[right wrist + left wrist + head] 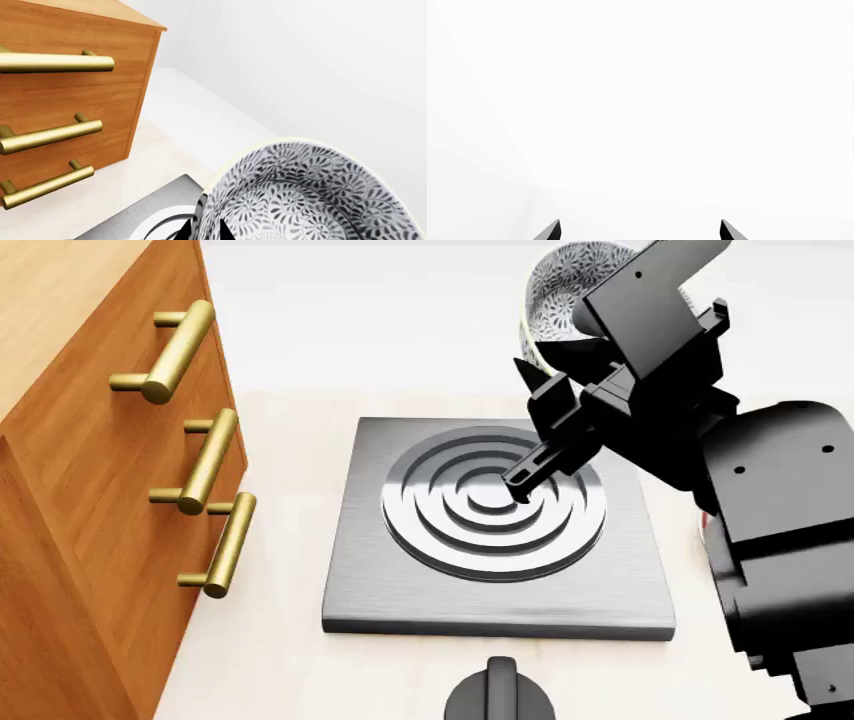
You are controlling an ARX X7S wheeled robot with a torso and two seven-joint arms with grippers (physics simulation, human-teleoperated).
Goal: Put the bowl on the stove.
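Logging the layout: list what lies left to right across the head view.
Wooden drawer cabinet → stove → bowl held in the right gripper. The black knob overlaps the stove's span, so it is omitted.

A small deep bowl (561, 285), patterned in fine grey-and-white floral speckle, hangs tilted in the air above the far right part of the stove (501, 535), its rim partly hidden behind the black arm. The stove, a flat square slab of dark grey metal, lies on the pale bench (287, 660), its single round burner of raised concentric rings bare.
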